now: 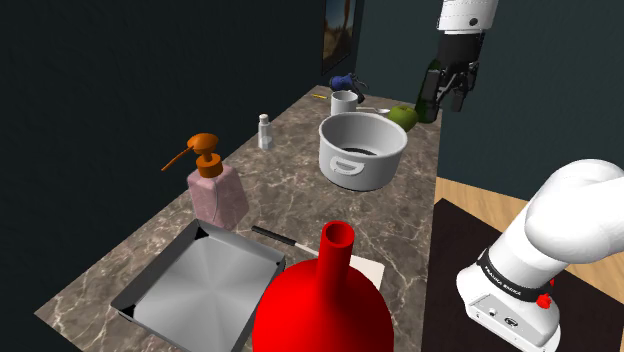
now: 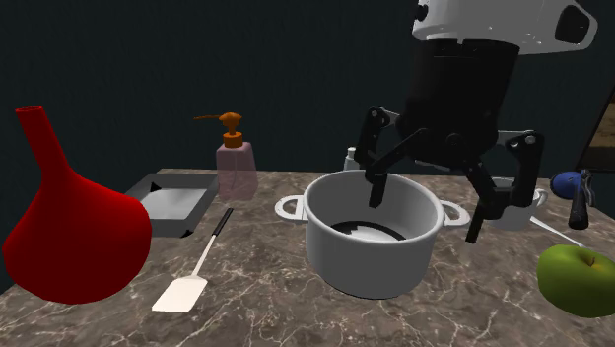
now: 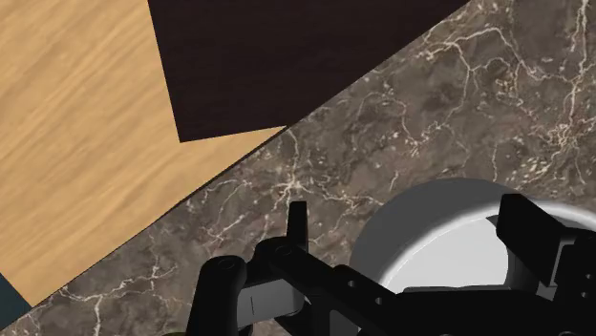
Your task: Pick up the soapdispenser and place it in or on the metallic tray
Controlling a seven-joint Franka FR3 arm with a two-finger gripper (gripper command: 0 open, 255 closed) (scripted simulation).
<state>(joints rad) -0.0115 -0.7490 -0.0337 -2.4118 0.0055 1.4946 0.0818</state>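
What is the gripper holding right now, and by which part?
Nothing. The gripper hangs open in the air; the soap dispenser stands untouched by the tray.

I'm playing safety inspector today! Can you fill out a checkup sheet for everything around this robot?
Surface: brown marbled counter, crowded.
Job's things: pink soap dispenser with orange pump, upright beside the tray, not in it; grey metallic tray, nothing in it.
Clutter: red vase, white pot, spatula, green apple, white mug, small bottle, blue object.
Grippers: the one gripper is open, holding nothing, in the air above the pot's edge.
Cables: nothing seen.
Surroundings: dark walls, wood floor, dark mat.
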